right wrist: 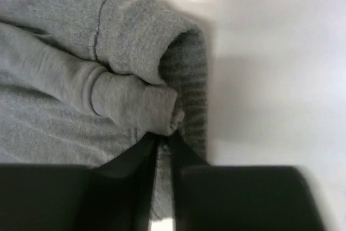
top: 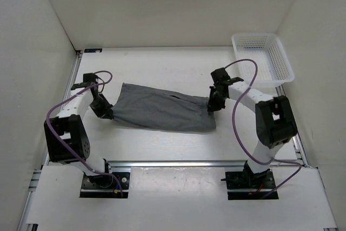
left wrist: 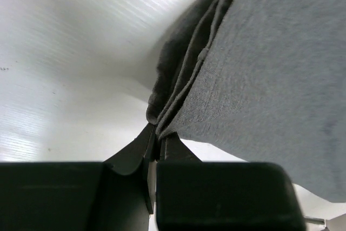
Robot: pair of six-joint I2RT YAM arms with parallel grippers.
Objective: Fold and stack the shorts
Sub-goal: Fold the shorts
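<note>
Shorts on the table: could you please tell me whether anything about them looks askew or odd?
Nothing looks damaged, but the shorts lie slightly slanted, their left end farther from the arm bases. The end pinched by the right gripper is bunched into rolls; the left gripper grips flatter layers.

**A robot test cell, most likely in a lab**

Plain white panel walls (top: 162, 9) box in a white table (top: 162, 63) on three sides. An aluminium rail (top: 178, 163) runs along its near edge, where the left arm (top: 65, 133) and right arm (top: 273, 120) are bolted down, trailing purple cables (top: 234, 118). The only homely things are grey shorts (top: 157, 111) and a white mesh basket (top: 285, 59). Nothing beyond the enclosure shows, so a research lab is probable rather than certain.
</note>
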